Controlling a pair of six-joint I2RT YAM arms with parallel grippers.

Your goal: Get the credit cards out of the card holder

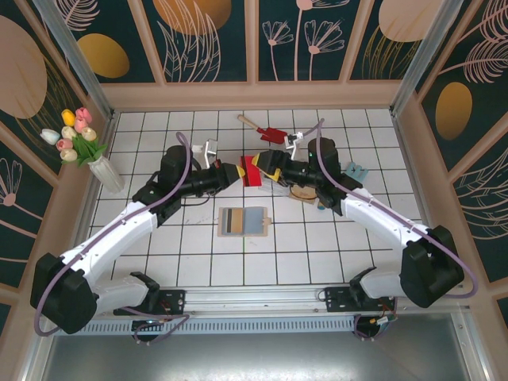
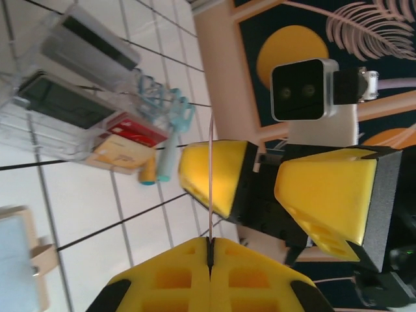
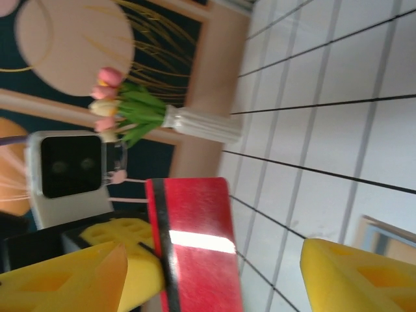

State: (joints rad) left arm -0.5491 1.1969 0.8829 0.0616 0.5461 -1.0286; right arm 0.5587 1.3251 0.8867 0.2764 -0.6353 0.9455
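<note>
At mid-table, the left gripper (image 1: 240, 173) was clenched on a red credit card (image 1: 251, 169), held roughly level above the tiles. The right gripper (image 1: 266, 167) faced it, released, with jaws spread either side of that card; contact could not be told. The card had a dark stripe along one edge. The card holder (image 1: 244, 221) lay open and flat on the tiles, nearer than both grippers, blue-grey inside up. A clear tray (image 2: 16, 123) holding flat items sat to the right.

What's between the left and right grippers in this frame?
A red credit card, clamped roughly level by the left gripper, with the right gripper open next to it. It is clearest in the right wrist view.
</note>
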